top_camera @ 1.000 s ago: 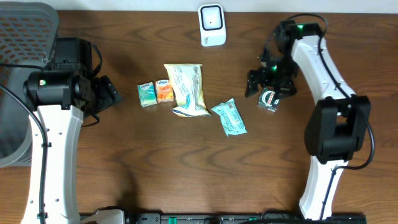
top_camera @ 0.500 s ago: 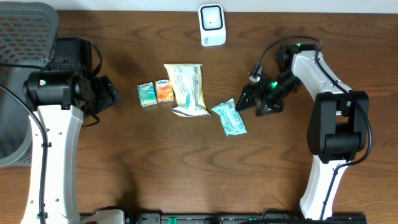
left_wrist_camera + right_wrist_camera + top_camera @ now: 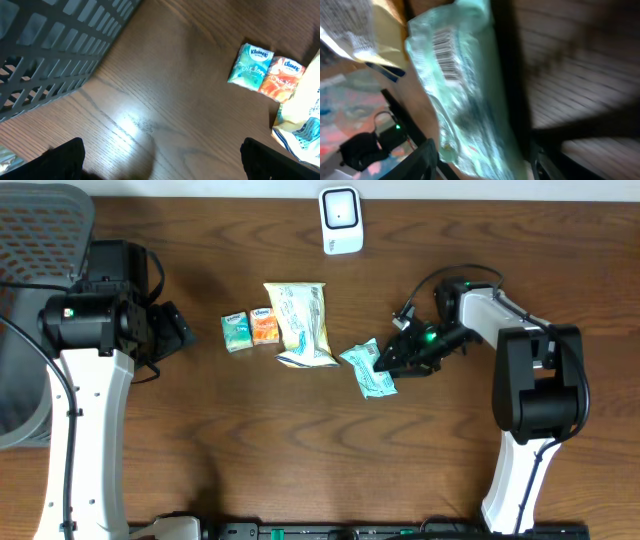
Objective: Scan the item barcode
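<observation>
Right hand (image 3: 388,360): we see it low over the desk (image 3: 300,450), at the right end of the packet (image 3: 366,370), with a finger on either side of it. They do not pinch it yet.
Packet: teal, lying on the desk just right of the pouch (image 3: 300,323). In the right wrist view its barcode (image 3: 445,55) faces the camera.
Left hand (image 3: 162,150): open wide and empty, beside the basket (image 3: 40,220).
Scanner (image 3: 341,220): white, at the desk's far edge, well apart from the packet.
Tissue packs: teal pack (image 3: 236,331) and orange pack (image 3: 264,326) touch, just left of the pouch.
</observation>
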{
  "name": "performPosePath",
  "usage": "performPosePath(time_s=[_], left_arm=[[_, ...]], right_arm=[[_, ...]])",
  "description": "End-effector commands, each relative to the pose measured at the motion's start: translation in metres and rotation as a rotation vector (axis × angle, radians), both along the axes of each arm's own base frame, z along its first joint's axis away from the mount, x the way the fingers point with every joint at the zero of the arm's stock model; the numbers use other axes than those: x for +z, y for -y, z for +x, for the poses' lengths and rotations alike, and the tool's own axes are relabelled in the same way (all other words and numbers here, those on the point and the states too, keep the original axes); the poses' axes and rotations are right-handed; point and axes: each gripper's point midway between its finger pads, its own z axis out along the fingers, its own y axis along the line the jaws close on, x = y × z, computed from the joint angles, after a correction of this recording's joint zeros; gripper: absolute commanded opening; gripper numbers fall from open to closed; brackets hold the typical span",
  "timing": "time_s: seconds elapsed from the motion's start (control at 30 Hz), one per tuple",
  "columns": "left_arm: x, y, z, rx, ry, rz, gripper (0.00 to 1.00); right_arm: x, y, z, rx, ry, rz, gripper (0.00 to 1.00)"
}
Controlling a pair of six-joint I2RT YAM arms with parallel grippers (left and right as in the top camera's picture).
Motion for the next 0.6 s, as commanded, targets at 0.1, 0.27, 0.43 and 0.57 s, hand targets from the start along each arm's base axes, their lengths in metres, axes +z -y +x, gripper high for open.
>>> performPosePath(time_s=[0.1, 0.27, 0.43, 0.57], left_arm=[[-0.001, -0.003, -0.001, 0.015, -0.006, 0.007, 0.98], [-0.001, -0.003, -0.001, 0.016, -0.006, 0.007, 0.98], [-0.001, -0.003, -0.001, 0.016, -0.006, 0.007, 0.97], [-0.001, -0.003, -0.001, 0.016, -0.006, 0.007, 0.98]], right_arm=[[-0.032, -0.001, -0.016, -0.01, -0.046, -0.142, 0.53], [-0.041, -0.012, -0.02, 0.005, -0.027, -0.157, 0.36], [-0.046, -0.021, -0.028, 0.017, -0.034, -0.162, 0.1], [-0.046, -0.023, -0.029, 0.016, -0.039, -0.163, 0.01]])
